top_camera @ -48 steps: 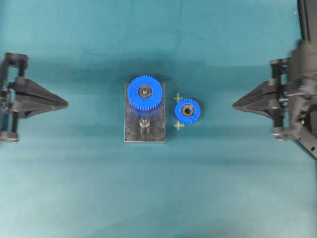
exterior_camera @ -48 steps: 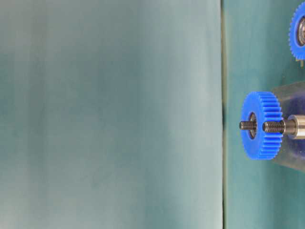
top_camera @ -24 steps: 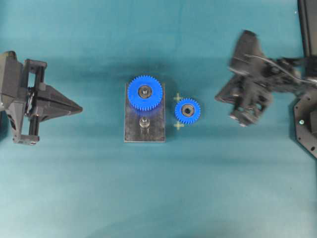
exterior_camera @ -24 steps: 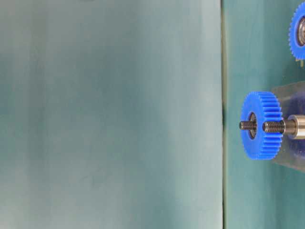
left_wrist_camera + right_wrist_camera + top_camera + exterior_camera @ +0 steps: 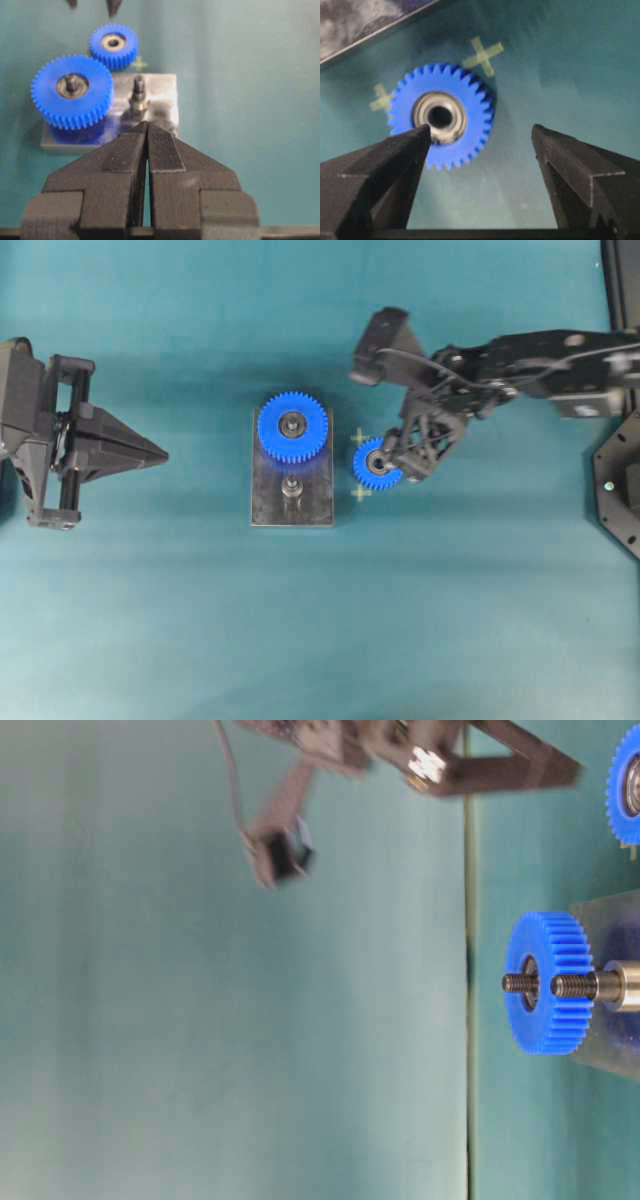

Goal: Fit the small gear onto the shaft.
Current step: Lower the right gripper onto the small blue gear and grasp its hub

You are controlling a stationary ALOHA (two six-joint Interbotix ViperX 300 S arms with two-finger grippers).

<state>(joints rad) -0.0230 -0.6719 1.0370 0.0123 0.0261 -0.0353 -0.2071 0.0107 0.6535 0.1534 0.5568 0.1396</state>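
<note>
Taking the dark metal plate point(image 5: 291, 480) as the landmark, the left claw point(image 5: 160, 453) hangs well off to its left high above the teal counter point(image 5: 300, 640), its point aimed toward the plate. In the left wrist view its two fingers point(image 5: 125, 150) lie pressed together with only a thin seam between them, nothing caught there.

On the plate itself, the larger blue gear point(image 5: 293, 427) sits on its own post at the far end as the overhead view has it. Nearer the plate's middle stands the shaft point(image 5: 291, 486), a short silvery post, bare, with nothing fitted on it. In the table-level view the shaft point(image 5: 585, 985) shows a threaded tip in front of the larger gear.

Just beside the plate's right edge, lying flat on the counter and apart from the plate, is the small gear point(image 5: 377, 464), between two pale cross marks point(image 5: 360, 493). Its silver bearing ring faces up.

The right claw point(image 5: 403, 453) hangs over the small gear's right side, the arm reaching in from the right of the plate. In the right wrist view its fingers point(image 5: 395, 150) are spread wide: one fingertip overlaps the gear's hub, the other stands clear over bare counter to the side. The gear is not pinched; whether that fingertip touches it cannot be told.
</note>
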